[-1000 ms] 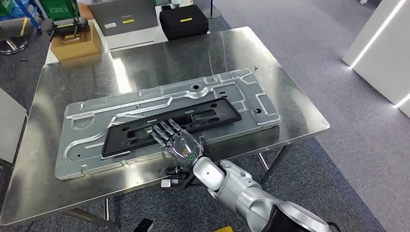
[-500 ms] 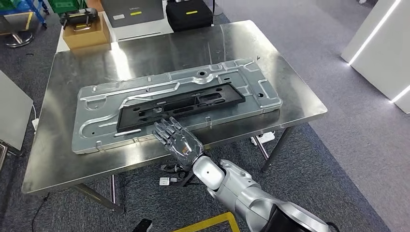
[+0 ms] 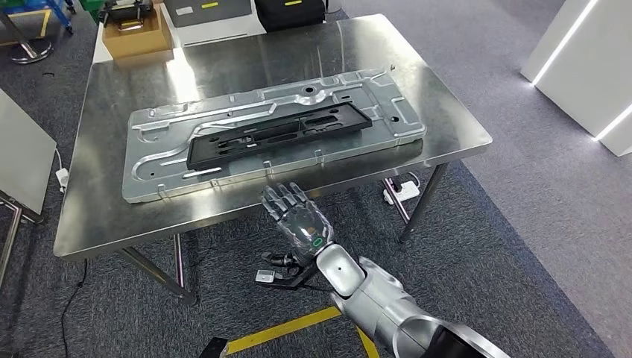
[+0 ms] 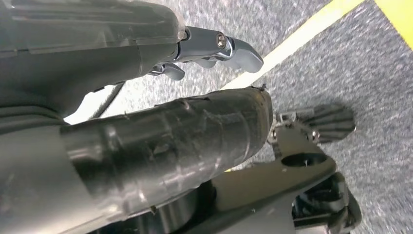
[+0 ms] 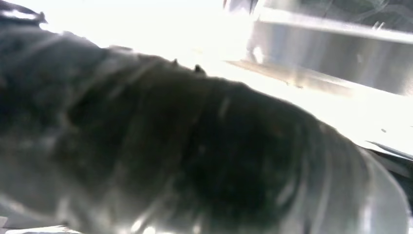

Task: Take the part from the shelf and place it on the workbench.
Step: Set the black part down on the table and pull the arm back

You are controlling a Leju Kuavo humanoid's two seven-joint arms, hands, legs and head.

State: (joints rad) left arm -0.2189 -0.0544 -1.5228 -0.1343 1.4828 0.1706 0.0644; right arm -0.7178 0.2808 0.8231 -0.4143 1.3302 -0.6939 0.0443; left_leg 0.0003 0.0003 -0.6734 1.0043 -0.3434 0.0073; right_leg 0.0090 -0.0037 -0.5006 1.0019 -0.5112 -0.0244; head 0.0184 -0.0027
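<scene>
Stainless steel covers the workbench [image 3: 104, 216], and on it lies a large stamped aluminium panel [image 3: 149, 160] with the long black plastic frame part [image 3: 276, 136] resting flat along its middle, nothing touching it. Half a second ago the right hand [image 3: 298, 218] hovered at the near edge of the panel, and a second ago its fingertips lay on the black part; now it hangs below the table's front edge, fingers spread and holding nothing. The whole view has also slid, the table sitting higher and farther in the head view, so the robot itself seems to be backing away. In the left wrist view the left hand [image 4: 214, 51] hangs over grey carpet and a yellow floor line [image 4: 302, 34], fingers loosely curled around nothing. The placing looks finished.
</scene>
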